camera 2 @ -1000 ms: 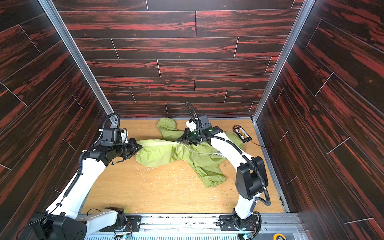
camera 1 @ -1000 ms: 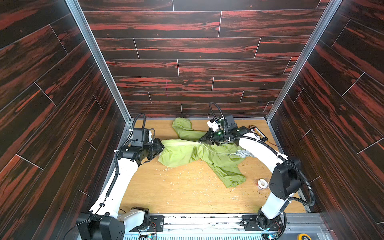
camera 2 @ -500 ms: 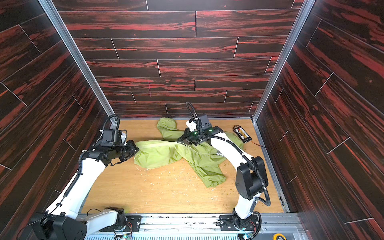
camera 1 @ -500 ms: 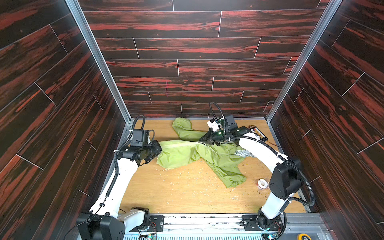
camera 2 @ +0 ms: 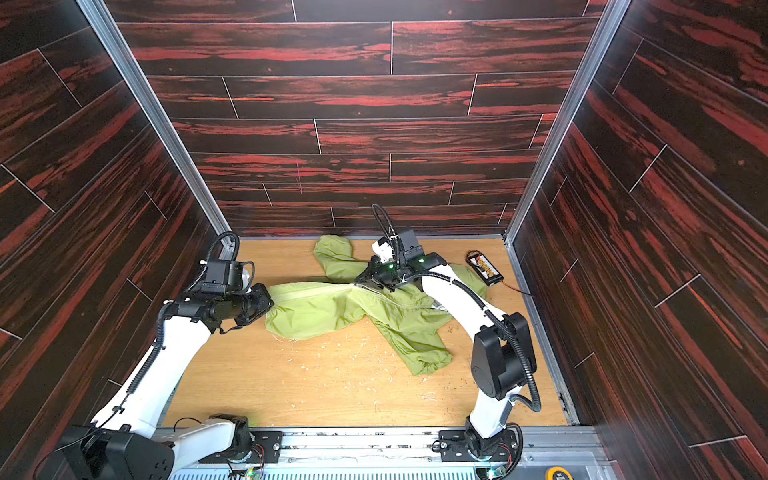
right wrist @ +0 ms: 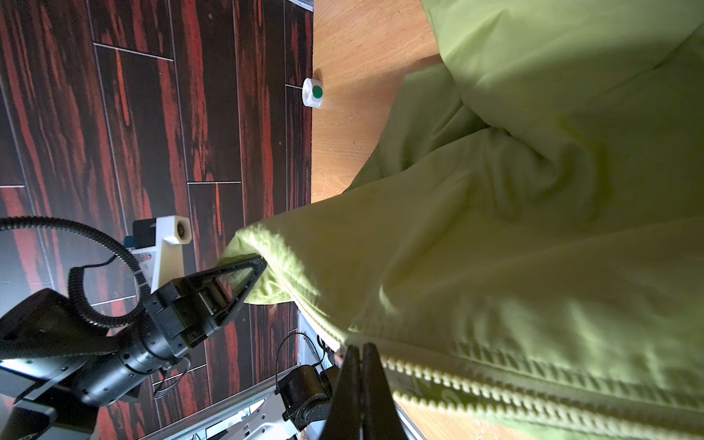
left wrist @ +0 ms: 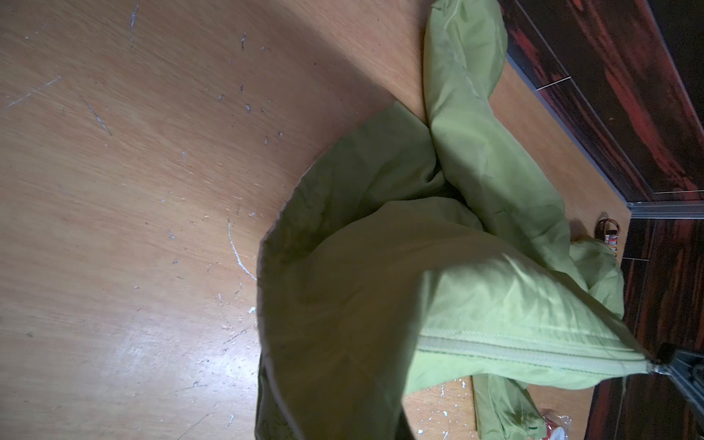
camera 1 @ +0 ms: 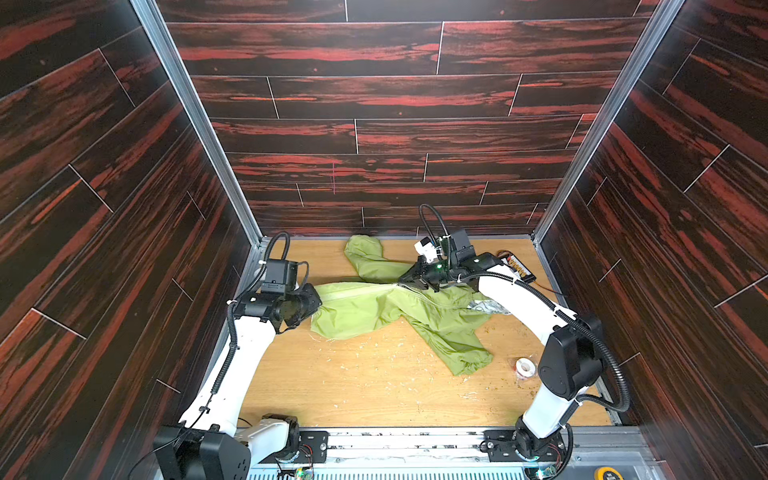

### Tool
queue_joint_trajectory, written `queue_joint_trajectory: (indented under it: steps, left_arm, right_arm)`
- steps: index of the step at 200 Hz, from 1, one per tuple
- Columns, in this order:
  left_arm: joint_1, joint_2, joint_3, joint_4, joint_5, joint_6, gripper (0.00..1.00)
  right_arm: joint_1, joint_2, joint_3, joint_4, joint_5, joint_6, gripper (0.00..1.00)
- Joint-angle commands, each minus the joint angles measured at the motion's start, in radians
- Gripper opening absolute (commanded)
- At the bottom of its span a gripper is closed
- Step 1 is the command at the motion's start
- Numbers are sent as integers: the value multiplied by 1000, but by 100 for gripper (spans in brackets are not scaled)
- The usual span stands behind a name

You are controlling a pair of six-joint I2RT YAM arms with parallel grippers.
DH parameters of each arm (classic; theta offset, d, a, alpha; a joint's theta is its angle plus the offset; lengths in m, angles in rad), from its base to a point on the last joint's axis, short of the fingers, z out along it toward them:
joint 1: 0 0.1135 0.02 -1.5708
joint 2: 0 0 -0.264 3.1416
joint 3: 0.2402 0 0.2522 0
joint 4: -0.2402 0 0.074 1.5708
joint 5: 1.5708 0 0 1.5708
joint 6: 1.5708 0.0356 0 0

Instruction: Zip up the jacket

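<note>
The jacket point(camera 1: 374, 309) is spread across the far half of the wooden table point(camera 1: 353, 395), with one sleeve laid toward the back wall and the other toward the front right. Its bottom edge is pinched by the left claw point(camera 1: 318, 300), whose fingers are pressed together on the cloth. The zipper point(left wrist: 514, 348) is stretched taut between the two claws and appears closed along that stretch. The right claw point(right wrist: 360, 348) is clamped on the zipper near the jacket's middle. A tape roll point(camera 1: 524, 367) is seen beside the right arm.
</note>
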Motion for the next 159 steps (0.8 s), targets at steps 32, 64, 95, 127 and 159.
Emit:
queue_joint_trajectory:
  steps: [32,64,95,127,159]
  left_arm:
    - [17,-1,26,-64,-85,26,0]
    - [18,2,31,-78,-103,33,0]
    - [18,8,35,-87,-119,37,0]
    - [20,16,33,-94,-128,40,0]
    - [23,23,32,-101,-137,41,0]
  right_arm:
    - [-16,-30,-4,-9,6,-4,0]
    - [-16,-32,-5,-9,8,-2,0]
    - [-16,-34,-9,-9,8,-1,0]
    - [-17,-35,-10,-10,10,-1,0]
    - [-18,-36,-13,-9,12,1,0]
